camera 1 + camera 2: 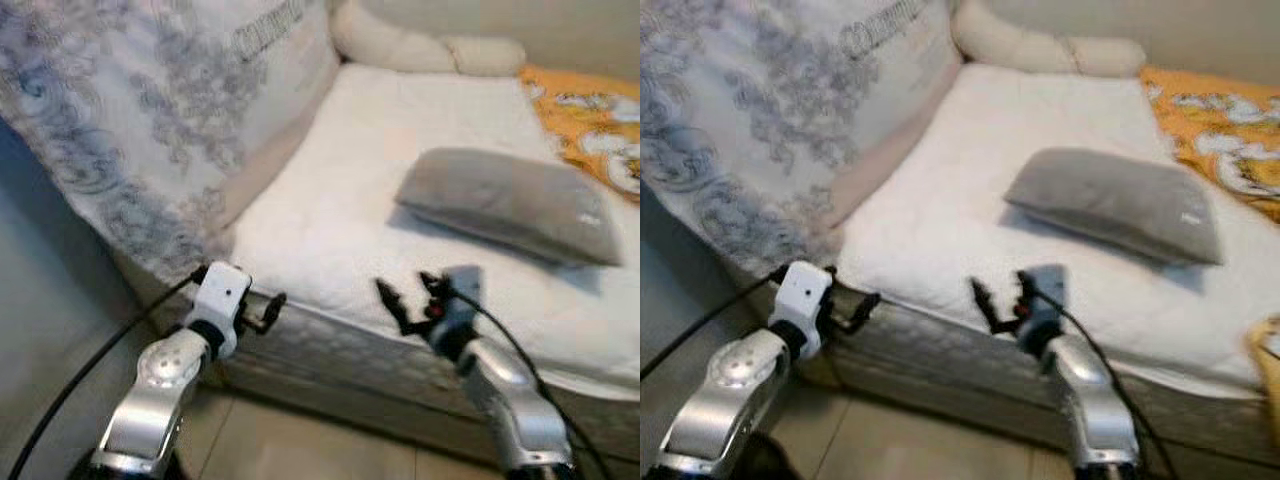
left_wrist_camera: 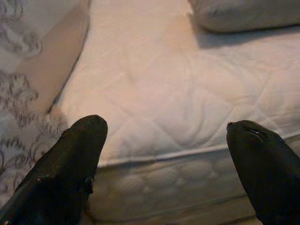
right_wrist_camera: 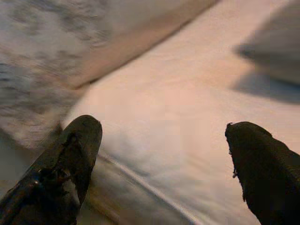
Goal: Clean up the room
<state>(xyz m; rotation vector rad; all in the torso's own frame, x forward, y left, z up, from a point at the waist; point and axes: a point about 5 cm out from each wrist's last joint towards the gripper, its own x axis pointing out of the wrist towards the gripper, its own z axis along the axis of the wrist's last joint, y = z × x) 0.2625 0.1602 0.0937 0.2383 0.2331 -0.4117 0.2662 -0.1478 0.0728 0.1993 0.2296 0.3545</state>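
Observation:
A grey pillow (image 1: 510, 205) lies on the white quilted mattress (image 1: 330, 210), a little right of the middle. A white duvet with a grey floral pattern (image 1: 150, 110) is heaped over the bed's left side and hangs past its edge. My left gripper (image 1: 268, 312) is held at the mattress's near left corner, open and empty; between its fingers (image 2: 70, 168) the wrist view shows the mattress edge. My right gripper (image 1: 408, 295) hovers at the near edge in front of the pillow, open too, with nothing between its fingers (image 3: 65, 159).
An orange patterned blanket (image 1: 590, 120) covers the bed's far right. Cream bolster cushions (image 1: 400, 45) lie along the head end. Bare tiled floor (image 1: 300, 440) runs below the mattress side. Something yellow (image 1: 1265, 350) shows at the right border.

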